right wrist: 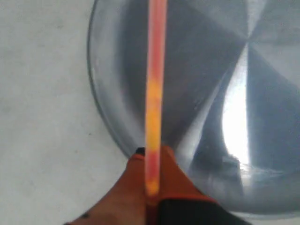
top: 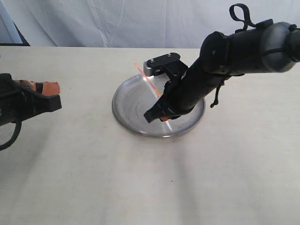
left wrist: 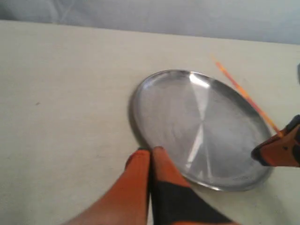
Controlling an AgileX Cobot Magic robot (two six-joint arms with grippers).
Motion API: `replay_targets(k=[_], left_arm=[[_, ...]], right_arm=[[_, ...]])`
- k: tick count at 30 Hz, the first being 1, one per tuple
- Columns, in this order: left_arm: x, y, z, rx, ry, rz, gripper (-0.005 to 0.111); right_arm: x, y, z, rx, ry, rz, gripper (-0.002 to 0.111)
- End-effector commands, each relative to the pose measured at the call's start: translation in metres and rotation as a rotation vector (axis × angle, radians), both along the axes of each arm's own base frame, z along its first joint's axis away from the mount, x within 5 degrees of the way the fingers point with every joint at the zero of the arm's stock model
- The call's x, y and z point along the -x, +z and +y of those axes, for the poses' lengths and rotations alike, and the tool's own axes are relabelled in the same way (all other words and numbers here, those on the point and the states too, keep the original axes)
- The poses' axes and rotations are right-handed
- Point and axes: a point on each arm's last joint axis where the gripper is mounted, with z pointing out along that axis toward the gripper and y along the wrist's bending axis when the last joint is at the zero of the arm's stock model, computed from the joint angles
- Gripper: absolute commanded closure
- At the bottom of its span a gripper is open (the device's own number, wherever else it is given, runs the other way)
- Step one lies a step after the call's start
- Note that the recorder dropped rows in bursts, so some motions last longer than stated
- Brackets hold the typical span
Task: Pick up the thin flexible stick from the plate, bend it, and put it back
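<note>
Two grippers were in view, with one stick and one plate on a single cream counter [top: 93, 178]. The right gripper [top: 157, 114] reached down over the plate [top: 130, 104], its orange-tipped fingers pinched narrowly onto the near end of the thin flexible stick [top: 147, 80]. In the right wrist view the same gripper [right wrist: 151, 161] had the stick [right wrist: 155, 84] clamped between its two pads, with the rod running straight out from them across the shiny steel [right wrist: 206, 70].

From that grip the stick slanted away toward the counter's far edge and somewhat toward its left side. It looked straight, and its free end passed beyond the plate's far rim. Its colour was red-orange with a yellower patch close to the fingers.

The left gripper [top: 52, 93] hung over the left side of the counter, well apart from the plate. In its own wrist view the two orange fingertips [left wrist: 139, 161] were pressed together with nothing between them, just beside the plate's [left wrist: 187, 117] rim. That view also caught the stick [left wrist: 243, 93] and the right gripper [left wrist: 280, 151].

The round, shallow plate sat about midway between the counter's left and right sides, nearer the far edge. Its floor carried only bright reflections and the arm's shadow. White cloth [top: 117, 21] hung behind the far edge.
</note>
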Motion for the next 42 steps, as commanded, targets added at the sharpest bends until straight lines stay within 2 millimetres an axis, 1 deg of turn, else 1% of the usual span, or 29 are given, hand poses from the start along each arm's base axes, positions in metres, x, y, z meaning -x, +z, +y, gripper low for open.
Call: replay_targets(k=[1, 6, 12, 14, 17, 19, 21, 23, 24, 28, 31, 32, 34, 37, 42], left_arm=[[-0.004, -0.005, 0.016, -0.013, 0.127, 0.063, 0.106], [-0.007, -0.004, 0.024, 0.016, 0.180, 0.064, 0.106], [-0.007, -0.005, 0.025, 0.000, 0.180, 0.068, 0.106], [-0.007, -0.005, 0.024, -0.016, 0.169, 0.062, 0.106], [-0.007, -0.005, 0.024, -0.038, 0.156, 0.055, 0.106], [-0.007, -0.005, 0.024, -0.035, 0.154, 0.052, 0.106], [-0.007, -0.005, 0.024, -0.035, 0.154, 0.052, 0.106], [-0.007, -0.005, 0.024, -0.037, 0.153, 0.052, 0.106], [-0.007, -0.005, 0.024, -0.037, 0.153, 0.052, 0.106], [-0.007, -0.005, 0.024, -0.037, 0.153, 0.052, 0.106], [-0.007, -0.005, 0.024, -0.037, 0.153, 0.052, 0.106], [-0.007, -0.005, 0.024, -0.037, 0.153, 0.052, 0.106], [-0.007, -0.005, 0.024, -0.037, 0.153, 0.052, 0.106], [-0.007, -0.005, 0.024, -0.037, 0.153, 0.052, 0.106], [-0.007, -0.005, 0.024, -0.037, 0.153, 0.052, 0.106]], right_arm=[[-0.030, -0.013, -0.003, 0.006, -0.016, 0.044, 0.109], [-0.058, -0.028, 0.006, 0.010, -0.033, 0.030, 0.109], [-0.075, -0.038, 0.004, 0.085, -0.075, 0.009, 0.107], [-0.077, -0.040, 0.001, 0.110, -0.101, 0.004, 0.098], [-0.078, -0.040, 0.000, 0.130, -0.094, -0.015, 0.076], [-0.080, -0.040, -0.001, 0.139, -0.091, -0.034, 0.064], [-0.080, -0.040, -0.001, 0.140, -0.091, -0.036, 0.060], [-0.079, -0.038, -0.001, 0.141, -0.090, -0.032, 0.063], [-0.078, -0.035, -0.002, 0.142, -0.088, -0.027, 0.067], [-0.074, -0.012, -0.003, 0.134, -0.084, -0.048, 0.090], [-0.072, 0.016, -0.006, 0.120, -0.114, -0.105, 0.106], [-0.071, 0.026, -0.008, 0.114, -0.136, -0.125, 0.109], [-0.068, 0.048, -0.012, 0.103, -0.172, -0.171, 0.109], [-0.064, 0.073, -0.020, 0.082, -0.218, -0.211, 0.109], [-0.055, 0.103, -0.028, 0.079, -0.222, -0.273, 0.109]])
